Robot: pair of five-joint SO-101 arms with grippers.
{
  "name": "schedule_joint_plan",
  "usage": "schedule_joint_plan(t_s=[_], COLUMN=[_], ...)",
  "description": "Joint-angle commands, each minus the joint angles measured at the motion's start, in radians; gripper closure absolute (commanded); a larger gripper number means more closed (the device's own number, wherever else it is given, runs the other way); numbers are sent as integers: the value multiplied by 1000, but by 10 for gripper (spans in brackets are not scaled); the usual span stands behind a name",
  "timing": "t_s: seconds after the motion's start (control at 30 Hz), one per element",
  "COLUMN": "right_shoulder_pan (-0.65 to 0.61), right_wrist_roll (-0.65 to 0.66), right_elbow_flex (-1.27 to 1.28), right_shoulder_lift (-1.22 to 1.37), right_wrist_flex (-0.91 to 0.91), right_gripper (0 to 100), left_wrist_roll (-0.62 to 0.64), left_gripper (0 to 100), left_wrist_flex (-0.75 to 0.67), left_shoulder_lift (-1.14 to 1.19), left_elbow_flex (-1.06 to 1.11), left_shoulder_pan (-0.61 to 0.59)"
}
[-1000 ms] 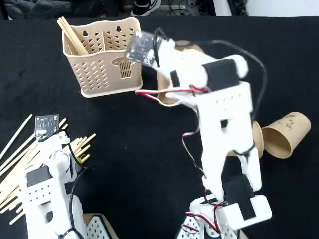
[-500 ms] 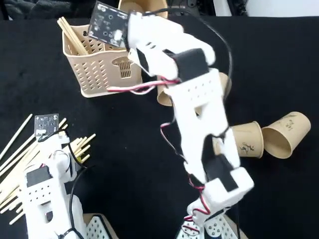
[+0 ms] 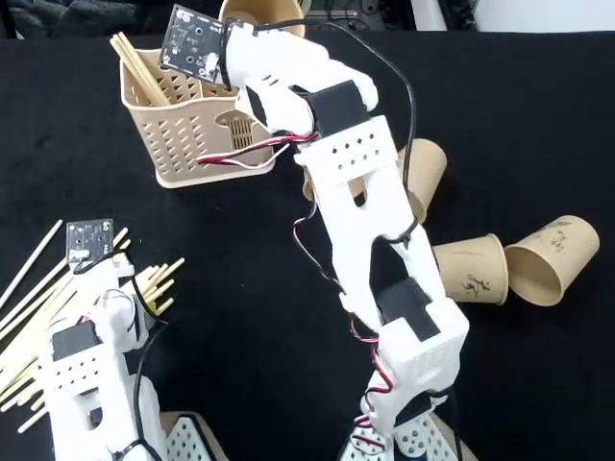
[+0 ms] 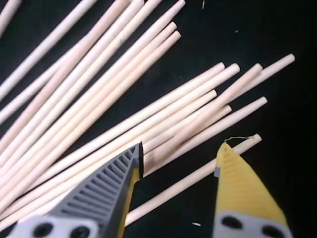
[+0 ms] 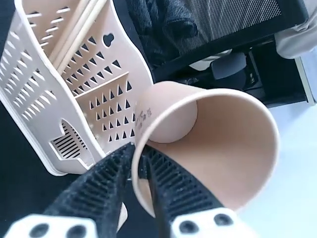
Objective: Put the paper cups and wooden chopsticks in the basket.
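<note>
Right gripper [image 5: 137, 154], on its own wrist view, is pinched on the rim of a cup [image 5: 223, 144] whose mouth faces the camera, just beside the basket [image 5: 74, 89], which has chopsticks [image 5: 79, 22] leaning inside. Left gripper [image 4: 178, 153], on my other wrist feed, stands wide apart and holds nothing, just over the loose chopsticks [image 4: 99, 99]. From the high view I see the held cup by the basket's far corner, more cups [image 3: 471, 271] lying on their sides on the black table [image 3: 538, 115], and the loose chopsticks at the left edge by the left arm [image 3: 91, 365].
</note>
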Motion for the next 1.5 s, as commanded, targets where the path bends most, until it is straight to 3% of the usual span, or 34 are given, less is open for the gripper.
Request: schedule_joint_plan(t_s=[0.0,0.07,0.23,0.6,0.77,0.93,1.0,1.27,1.47], right_shoulder_pan=[-21,-23,-23,-32,-32,3,68,218,256], right_wrist_roll=[-41,-64,-68,-117,-112,2,-11,203,275], right_elbow_flex=[-45,-45,-45,-171,-317,-403,-344,140,667], right_shoulder_lift=[-12,-13,-13,-13,-13,-13,-15,-127,-294], right_wrist_flex=[-17,-15,37,68,305,606,600,566,180], right_gripper=[985,972,834,819,819,821,822,822,822], left_wrist_roll=[3,3,5,5,5,5,5,2,5], left_gripper=[758,758,758,758,758,758,758,758,758], left_wrist_flex=[-12,-12,-14,-32,-32,-32,-32,-29,-31], left_shoulder_lift=[-9,-9,-9,-9,-9,-9,-9,-9,-9], left_elbow_flex=[-4,-4,-4,2,2,2,2,2,2], left_shoulder_pan=[-2,-2,-2,-2,-2,-2,-2,-2,-2])
